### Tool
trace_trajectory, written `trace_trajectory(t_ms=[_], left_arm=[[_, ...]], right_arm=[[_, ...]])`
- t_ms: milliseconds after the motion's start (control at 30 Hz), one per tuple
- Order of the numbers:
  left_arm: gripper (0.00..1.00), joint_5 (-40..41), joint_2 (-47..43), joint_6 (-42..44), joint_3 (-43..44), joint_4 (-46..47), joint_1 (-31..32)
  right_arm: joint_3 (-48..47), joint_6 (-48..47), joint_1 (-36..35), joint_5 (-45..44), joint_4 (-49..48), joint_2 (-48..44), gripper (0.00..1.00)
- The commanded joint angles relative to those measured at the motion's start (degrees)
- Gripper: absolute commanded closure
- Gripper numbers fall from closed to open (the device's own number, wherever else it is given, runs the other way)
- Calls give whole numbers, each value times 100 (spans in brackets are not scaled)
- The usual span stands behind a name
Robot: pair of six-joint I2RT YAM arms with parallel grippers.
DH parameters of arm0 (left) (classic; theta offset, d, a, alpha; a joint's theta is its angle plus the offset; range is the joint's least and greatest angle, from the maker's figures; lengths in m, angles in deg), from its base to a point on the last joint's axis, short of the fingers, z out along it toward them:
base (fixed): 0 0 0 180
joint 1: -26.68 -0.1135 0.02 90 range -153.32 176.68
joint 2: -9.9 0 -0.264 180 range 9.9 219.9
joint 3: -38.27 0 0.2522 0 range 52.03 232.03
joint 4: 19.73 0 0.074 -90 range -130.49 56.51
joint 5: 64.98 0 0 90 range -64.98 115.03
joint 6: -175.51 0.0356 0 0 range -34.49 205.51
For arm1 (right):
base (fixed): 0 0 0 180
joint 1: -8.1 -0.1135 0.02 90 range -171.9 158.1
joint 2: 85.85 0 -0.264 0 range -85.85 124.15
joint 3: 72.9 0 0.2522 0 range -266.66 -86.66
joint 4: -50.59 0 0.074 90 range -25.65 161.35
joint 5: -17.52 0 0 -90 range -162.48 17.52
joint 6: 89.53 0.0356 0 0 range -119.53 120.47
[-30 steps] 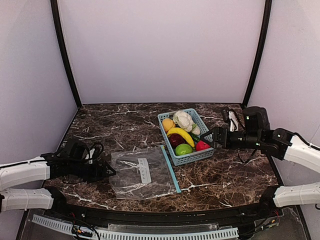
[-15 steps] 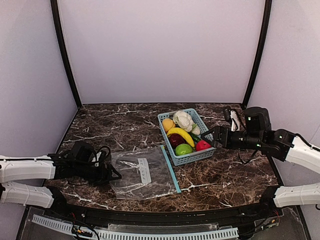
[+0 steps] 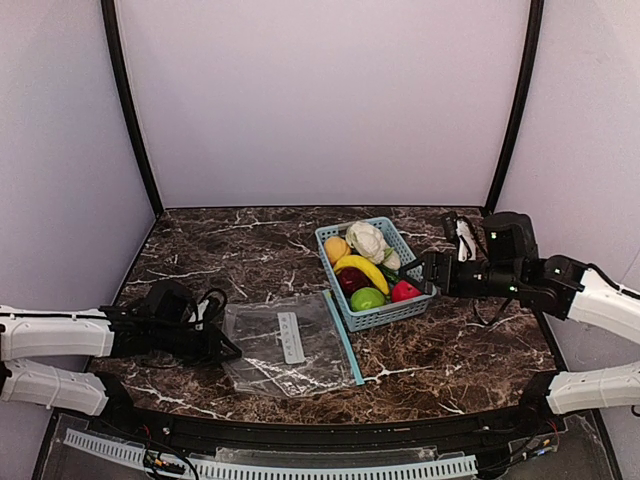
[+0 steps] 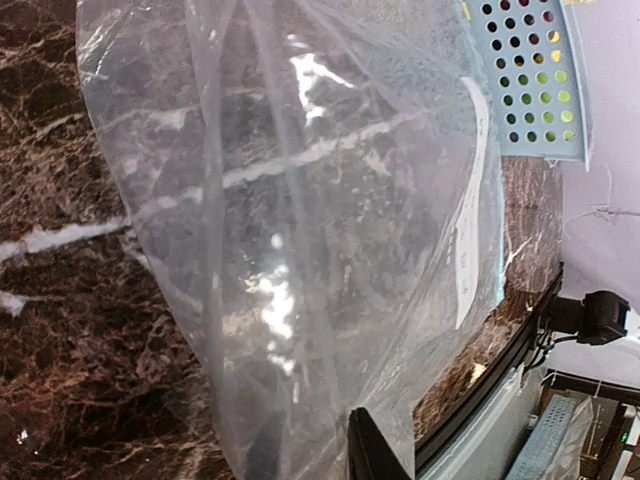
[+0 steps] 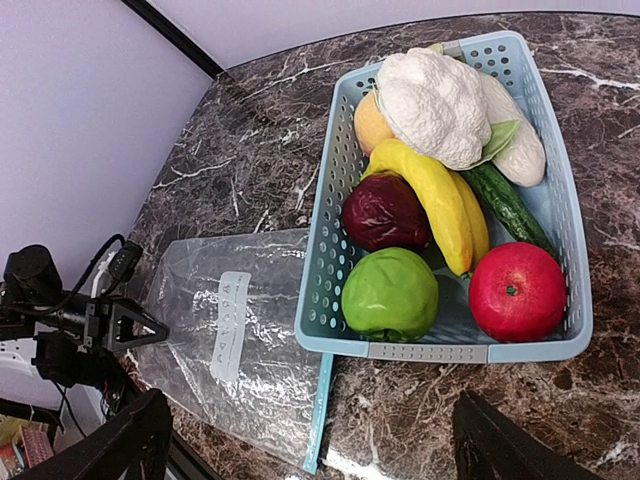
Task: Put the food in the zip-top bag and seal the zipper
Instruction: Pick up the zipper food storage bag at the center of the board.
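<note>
Two grippers poised, bag flat and unfilled

Nearest, the left gripper (image 3: 225, 347) meets the zip-top bag (image 3: 285, 345) at its closed end, likely to anchor it (a pinch on the plastic cannot be confirmed). Its zipper (image 3: 343, 340) faces the basket (image 3: 385, 313) holding the food (image 3: 362, 270). The right gripper (image 3: 422, 272) hovers beside, jaws spread, probably for a first pick.

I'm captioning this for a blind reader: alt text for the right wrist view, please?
A blue basket on a marble table holds cauliflower, orange, banana, cucumber, red apple, green apple and dark red apple. A clear bag lies left of it; the open right gripper frames the bottom edge.
</note>
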Motion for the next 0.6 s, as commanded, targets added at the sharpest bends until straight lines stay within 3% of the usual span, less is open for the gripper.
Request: trace_trajectory(t_ms=[0, 100, 167, 567], left_arm=[[86, -124, -335, 299, 336, -123, 23], [97, -124, -616, 455, 582, -430, 19], [99, -12, -780, 496, 710, -646, 23], [99, -95, -1610, 870, 1469, -1053, 22]], right_arm=[[-221, 15, -102, -14, -119, 11, 4], [-222, 31, -115, -20, -119, -14, 5], [-222, 38, -124, -29, -119, -40, 8], [-333, 68, -147, 58, -253, -169, 8]])
